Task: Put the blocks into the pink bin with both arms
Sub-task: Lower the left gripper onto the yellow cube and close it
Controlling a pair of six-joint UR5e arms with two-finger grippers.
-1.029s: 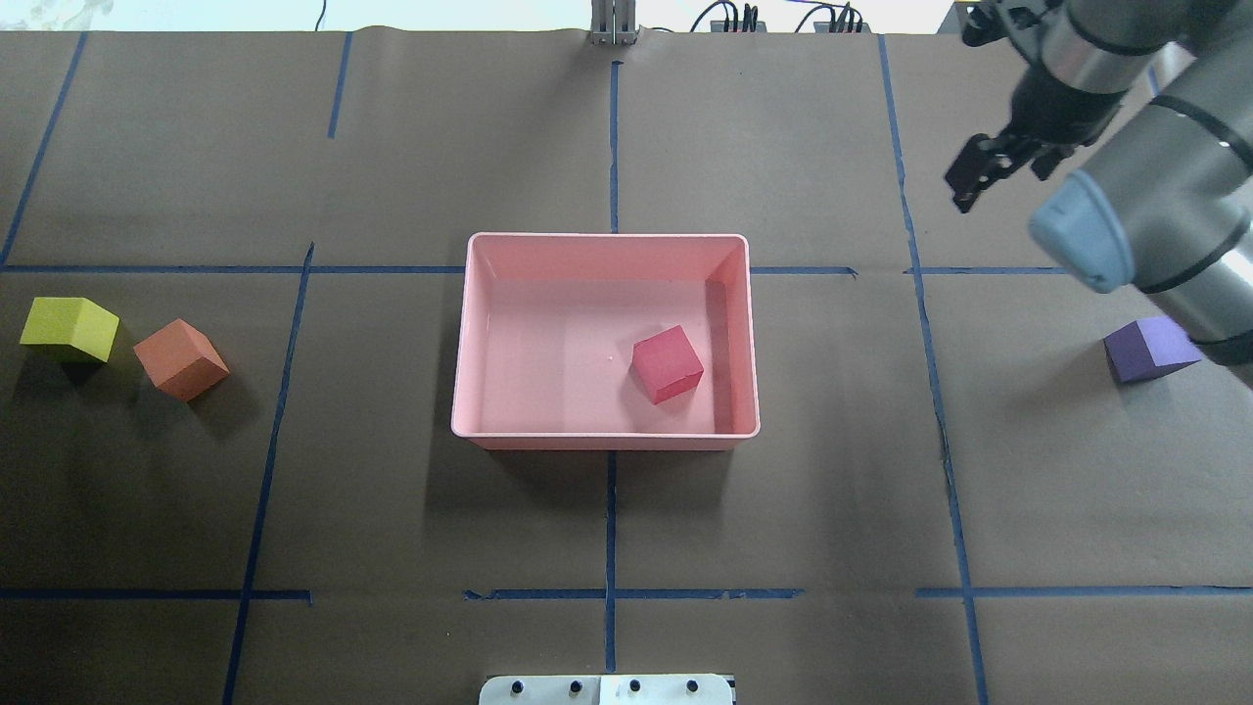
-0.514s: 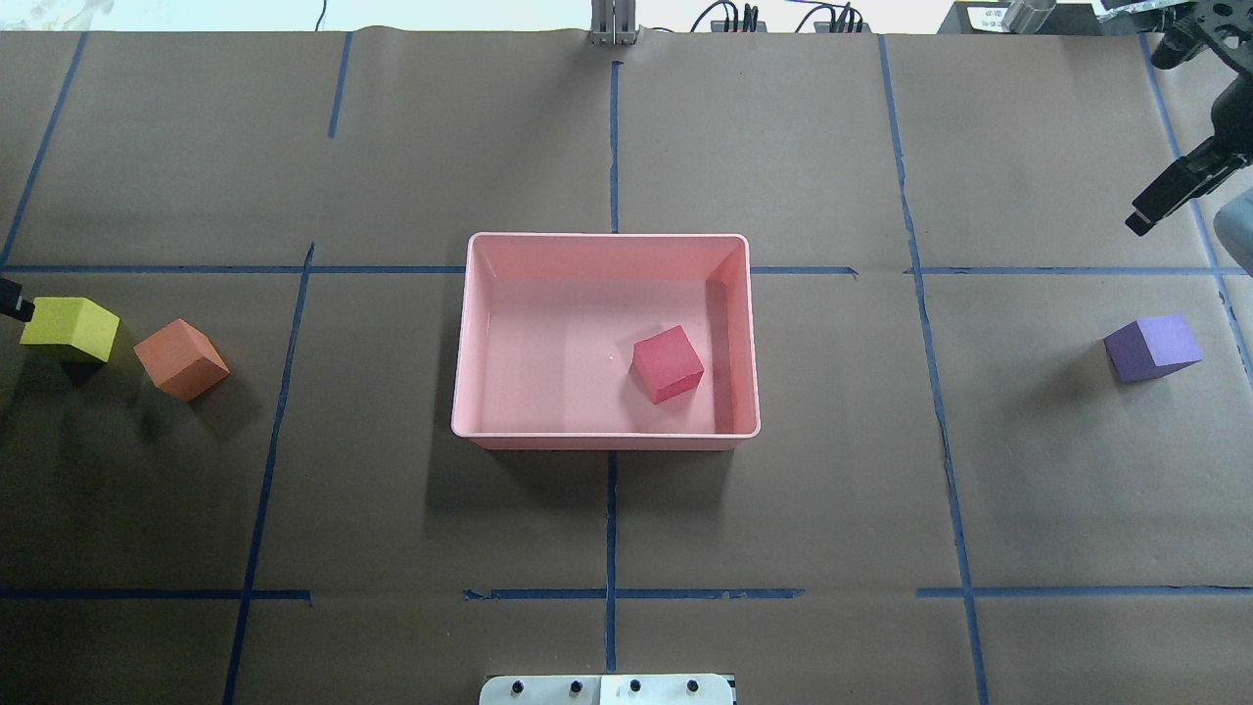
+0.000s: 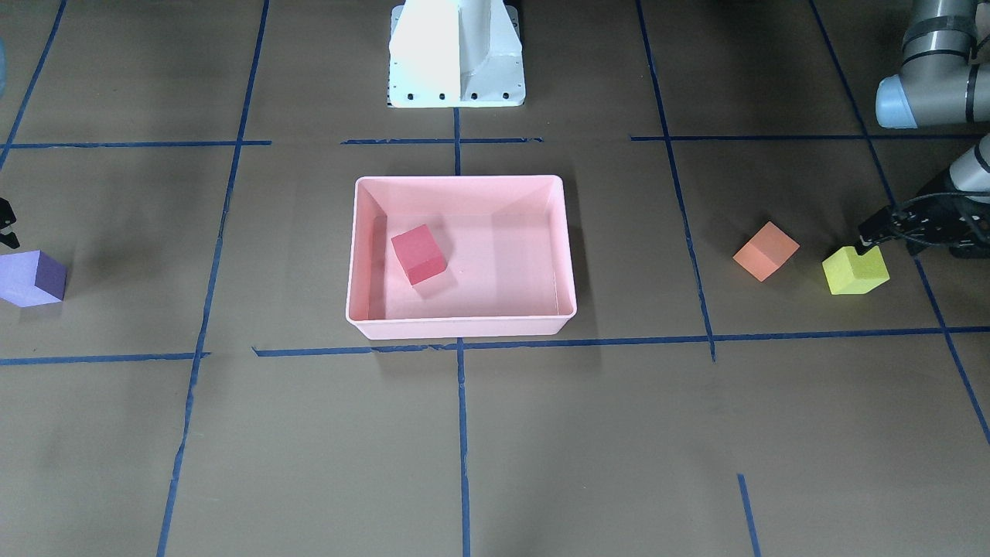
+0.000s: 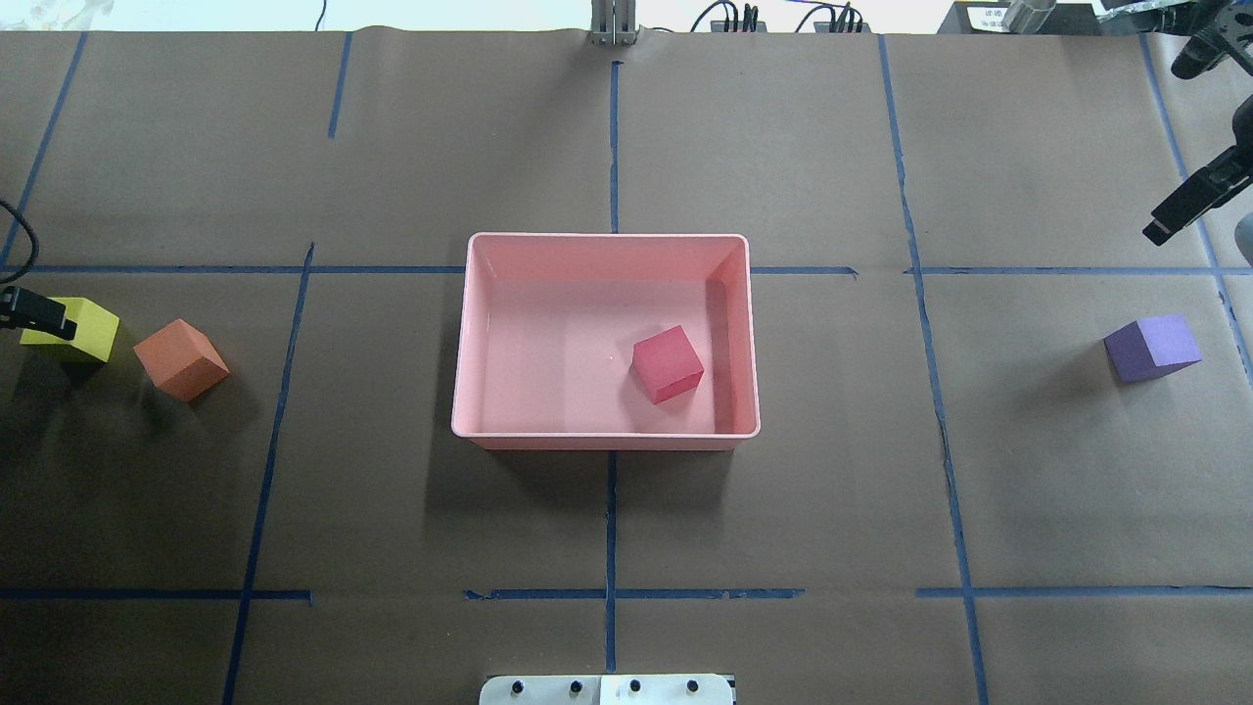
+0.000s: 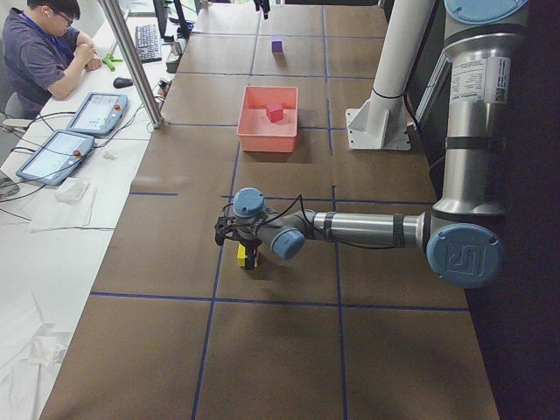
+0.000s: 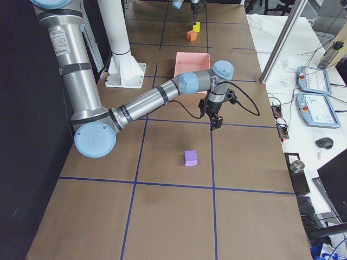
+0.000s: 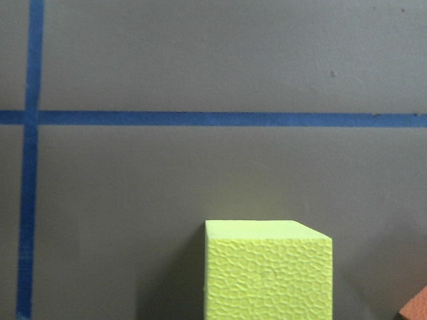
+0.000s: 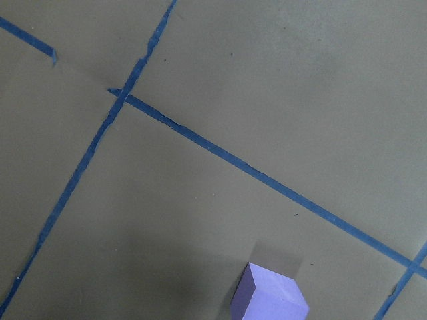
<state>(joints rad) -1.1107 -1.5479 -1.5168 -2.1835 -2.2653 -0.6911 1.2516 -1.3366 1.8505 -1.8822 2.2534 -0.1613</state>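
Note:
The pink bin sits mid-table with the red block inside, near its right wall. The orange block and yellow-green block lie at the far left; the purple block lies at the far right. My left gripper hovers open just over the yellow-green block, also in the front view; that block fills the bottom of the left wrist view. My right gripper is open and empty, above and beyond the purple block, which shows low in the right wrist view.
The white pedestal base stands at the table's near edge in front of the bin. Blue tape lines grid the brown table. An operator sits at a side desk with tablets, beside a metal post.
My right arm swung from over the table's far right out to the right edge, uncovering the purple block. My left gripper came in from the left edge over the yellow-green block.

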